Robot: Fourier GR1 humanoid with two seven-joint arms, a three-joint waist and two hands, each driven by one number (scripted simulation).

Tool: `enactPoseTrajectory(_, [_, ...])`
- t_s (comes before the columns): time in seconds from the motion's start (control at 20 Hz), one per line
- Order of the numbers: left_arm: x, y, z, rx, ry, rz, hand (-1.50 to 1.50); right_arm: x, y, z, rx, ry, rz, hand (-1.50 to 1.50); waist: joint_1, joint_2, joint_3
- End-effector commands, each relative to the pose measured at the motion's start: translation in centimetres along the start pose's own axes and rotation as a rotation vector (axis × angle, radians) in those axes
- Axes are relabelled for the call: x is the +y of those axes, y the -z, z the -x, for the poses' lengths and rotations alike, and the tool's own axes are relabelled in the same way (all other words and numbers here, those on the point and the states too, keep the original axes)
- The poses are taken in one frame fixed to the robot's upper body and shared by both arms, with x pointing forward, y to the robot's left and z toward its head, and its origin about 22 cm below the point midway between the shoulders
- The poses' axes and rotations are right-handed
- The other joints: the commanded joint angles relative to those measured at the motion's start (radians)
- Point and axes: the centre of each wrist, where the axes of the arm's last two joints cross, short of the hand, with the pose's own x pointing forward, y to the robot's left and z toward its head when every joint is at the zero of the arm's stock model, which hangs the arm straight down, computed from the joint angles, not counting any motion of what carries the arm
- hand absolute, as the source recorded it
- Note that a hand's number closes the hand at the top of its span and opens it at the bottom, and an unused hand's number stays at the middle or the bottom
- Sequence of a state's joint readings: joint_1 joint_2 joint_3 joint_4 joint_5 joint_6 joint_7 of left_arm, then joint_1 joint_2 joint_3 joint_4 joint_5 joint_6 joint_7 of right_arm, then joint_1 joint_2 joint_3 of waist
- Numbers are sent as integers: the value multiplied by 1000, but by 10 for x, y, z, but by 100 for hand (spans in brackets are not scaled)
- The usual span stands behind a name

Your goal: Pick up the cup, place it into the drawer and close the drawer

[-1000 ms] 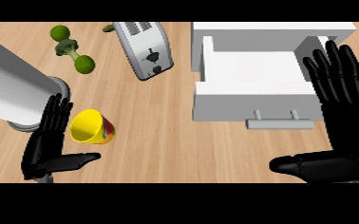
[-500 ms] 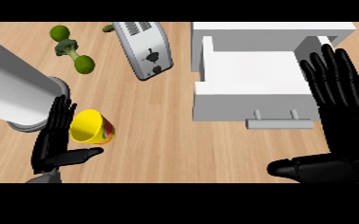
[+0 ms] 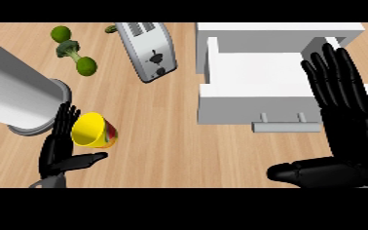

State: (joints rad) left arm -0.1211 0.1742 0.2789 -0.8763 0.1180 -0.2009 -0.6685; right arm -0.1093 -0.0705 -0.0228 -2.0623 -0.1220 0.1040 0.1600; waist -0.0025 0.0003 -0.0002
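Since half a second ago, our left hand (image 3: 57, 151) has edged right, toward the cup (image 3: 90, 129), and its thumb (image 3: 84, 161) has drawn in a little. The cup has not shifted. Our right hand (image 3: 345, 112) has drifted slightly left.

Now the left hand stands open, fingers straight and close together just at the cup's left side, the thumb pointing right below it. We cannot tell whether they touch it.

We see the yellow cup tilted on the counter (image 3: 165, 146), its mouth turned up and left, a reddish mark on its right side. It sits well apart from the drawer (image 3: 251, 102).

The white drawer is pulled open at upper right, its handle (image 3: 286, 125) on the front wall facing us. Our right hand is spread wide in front of the drawer's right part, fingers straight and fanned, thumb (image 3: 302, 171) jutting left near the lower edge.

A toaster (image 3: 149, 51) lies left of the drawer. Farther left are a broccoli (image 3: 68, 48) and two green fruits (image 3: 60, 32) (image 3: 86, 67). A grey cylinder (image 3: 25, 97) slants in above the left hand.
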Motion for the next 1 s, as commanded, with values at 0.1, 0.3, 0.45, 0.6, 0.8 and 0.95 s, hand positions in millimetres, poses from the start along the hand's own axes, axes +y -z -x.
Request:
enactPoseTrajectory(0.1, [-11, 8, 18, 8, -3, 20, -150, -12, -17, 0, -20, 8, -8, -150, -3, 0, 0])
enactPoseTrajectory(0.3, [7, 5, 11, 2, -38, 45, -150, -13, -5, 2, -1, -2, -6, -150, 2, -1, 0])
enactPoseTrajectory(0.45, [2, -1, 25, -19, -43, 53, -150, 5, -15, -16, 6, 11, 5, -150, -2, 0, 0])
enactPoseTrajectory(0.6, [7, 11, 27, -22, -55, 23, -150, 5, -3, -19, -13, 12, -7, -150, -3, 1, -1])
enactPoseTrajectory(0.8, [-9, 13, 32, -3, -111, 23, -150, 11, 2, -4, -6, 0, -15, -150, -1, 1, 0])
enactPoseTrajectory(0.95, [0, 13, 33, 8, -141, 38, -150, -6, 3, -25, 9, 7, -10, -150, -5, 1, -1])
